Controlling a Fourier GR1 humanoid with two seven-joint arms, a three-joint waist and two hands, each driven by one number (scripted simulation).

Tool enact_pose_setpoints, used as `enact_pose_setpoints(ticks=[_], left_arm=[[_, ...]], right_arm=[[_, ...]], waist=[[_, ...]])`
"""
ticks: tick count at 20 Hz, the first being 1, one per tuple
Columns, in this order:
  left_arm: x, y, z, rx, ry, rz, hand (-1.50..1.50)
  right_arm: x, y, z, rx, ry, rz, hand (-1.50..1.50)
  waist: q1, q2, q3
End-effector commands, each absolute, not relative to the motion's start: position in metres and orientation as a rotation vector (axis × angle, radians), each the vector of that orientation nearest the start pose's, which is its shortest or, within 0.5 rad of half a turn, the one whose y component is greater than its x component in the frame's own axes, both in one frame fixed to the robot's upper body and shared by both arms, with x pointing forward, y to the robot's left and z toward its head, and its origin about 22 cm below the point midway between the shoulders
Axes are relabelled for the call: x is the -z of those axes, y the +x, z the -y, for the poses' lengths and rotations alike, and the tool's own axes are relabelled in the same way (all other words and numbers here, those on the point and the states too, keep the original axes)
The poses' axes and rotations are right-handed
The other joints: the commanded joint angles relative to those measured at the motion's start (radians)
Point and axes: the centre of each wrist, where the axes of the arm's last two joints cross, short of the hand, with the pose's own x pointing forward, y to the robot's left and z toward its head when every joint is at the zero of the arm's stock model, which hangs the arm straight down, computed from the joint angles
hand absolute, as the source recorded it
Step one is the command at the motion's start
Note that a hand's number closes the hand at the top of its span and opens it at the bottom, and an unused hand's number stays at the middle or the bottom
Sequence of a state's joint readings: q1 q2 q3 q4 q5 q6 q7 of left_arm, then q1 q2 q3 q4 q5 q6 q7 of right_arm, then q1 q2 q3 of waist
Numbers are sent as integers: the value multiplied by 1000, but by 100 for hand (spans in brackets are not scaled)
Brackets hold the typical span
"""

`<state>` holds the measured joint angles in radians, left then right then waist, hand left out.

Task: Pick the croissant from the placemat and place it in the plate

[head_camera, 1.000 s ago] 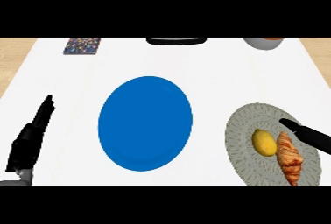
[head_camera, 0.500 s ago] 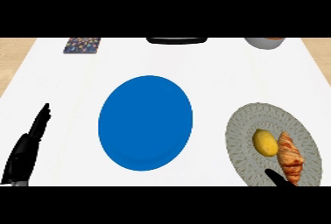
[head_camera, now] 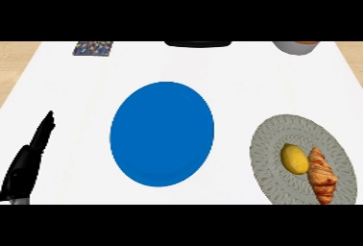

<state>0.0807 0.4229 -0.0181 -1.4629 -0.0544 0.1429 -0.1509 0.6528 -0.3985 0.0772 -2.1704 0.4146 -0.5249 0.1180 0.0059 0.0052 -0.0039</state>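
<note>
The golden-brown croissant [head_camera: 323,175] lies on the right part of a round grey patterned placemat [head_camera: 269,158] at the lower right, beside a yellow lemon-like fruit [head_camera: 295,159]. A bare blue plate [head_camera: 162,133] sits in the middle of the white counter. My left hand [head_camera: 27,161] shows at the lower left edge, fingers straight and pointing up, resting apart from the plate. My right hand does not show in the head view.
Along the far edge are a small patterned box [head_camera: 93,48] at the left, a black item [head_camera: 199,43] in the middle and a grey bowl [head_camera: 296,47] at the right. Wooden floor shows past the counter's corners.
My right hand, which lay over the placemat beside the croissant, has drawn back down and out of view. The croissant stayed on the placemat. My left hand sank slightly lower.
</note>
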Motion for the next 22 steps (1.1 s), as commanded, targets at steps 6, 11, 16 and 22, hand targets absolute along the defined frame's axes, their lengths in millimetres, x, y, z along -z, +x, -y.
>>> enact_pose_setpoints(ticks=[6, 11, 16, 22], left_arm=[[6, 219, -327, 307, 468, 1540, 0], [12, 223, -321, 295, 472, 1515, 0], [6, 210, -339, 317, 475, 1513, 0], [-9, 235, -325, 281, 474, 1512, 0]], right_arm=[[-116, 126, 295, -344, -1016, 1125, -150], [-108, 151, 307, -425, -927, 1017, -150], [-97, 177, 321, -561, -925, 827, -150], [-82, 194, 335, -606, -885, 817, -150]], waist=[[20, 1, 1], [0, -3, 4], [7, -3, 3], [-6, -5, 4]])
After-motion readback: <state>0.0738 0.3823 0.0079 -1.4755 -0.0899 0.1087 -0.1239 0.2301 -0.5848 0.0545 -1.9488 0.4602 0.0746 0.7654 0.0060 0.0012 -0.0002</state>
